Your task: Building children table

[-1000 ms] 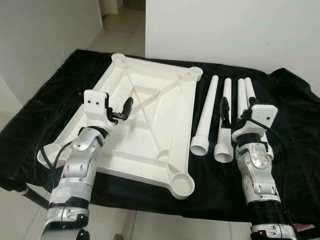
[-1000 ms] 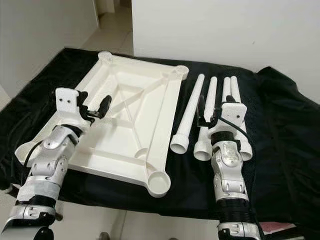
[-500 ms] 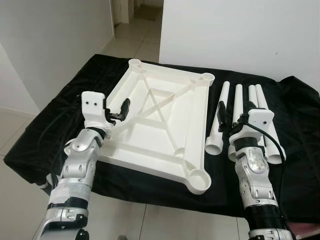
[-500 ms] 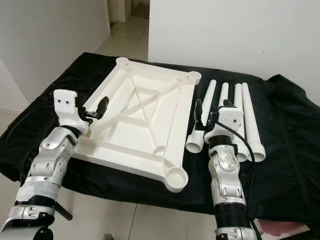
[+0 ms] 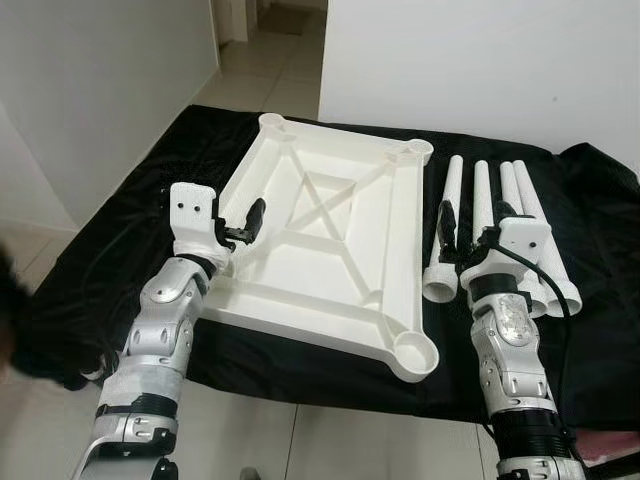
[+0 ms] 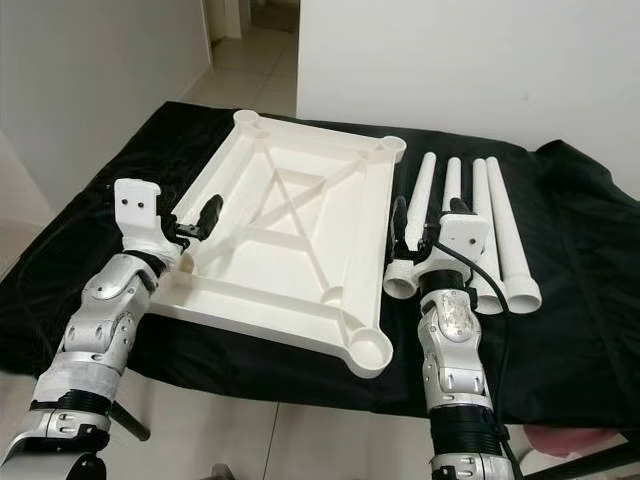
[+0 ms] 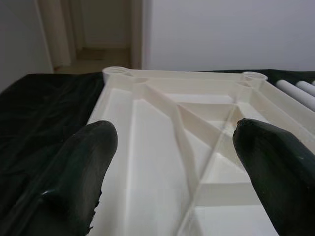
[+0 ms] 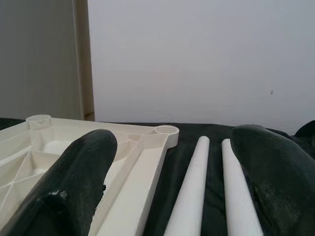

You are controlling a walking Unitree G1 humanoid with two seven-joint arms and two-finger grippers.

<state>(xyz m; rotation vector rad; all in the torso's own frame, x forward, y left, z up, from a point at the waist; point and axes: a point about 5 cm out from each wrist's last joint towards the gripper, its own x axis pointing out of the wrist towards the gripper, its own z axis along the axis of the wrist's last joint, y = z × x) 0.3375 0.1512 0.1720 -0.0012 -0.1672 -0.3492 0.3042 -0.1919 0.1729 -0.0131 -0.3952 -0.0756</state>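
Note:
A white plastic table top (image 5: 330, 235) lies upside down on a black cloth, with round leg sockets at its corners (image 5: 415, 350). Several white tube legs (image 5: 446, 225) lie side by side to its right. My left gripper (image 5: 250, 220) hovers over the table top's left rim. It is open, and its wrist view shows the ribbed underside between its fingers (image 7: 83, 162). My right gripper (image 5: 447, 228) hangs over the near ends of the legs. It is open too, with nothing between its fingers (image 8: 74, 187) but two legs (image 8: 189, 196) below.
The black cloth (image 5: 130, 215) covers a low surface whose front edge runs just below the table top. A white wall (image 5: 480, 60) stands close behind. A doorway (image 5: 275, 25) and tiled floor lie at the far left.
The whole picture has shifted because the camera moved. Both arms keep their places over the table top's rim and the legs.

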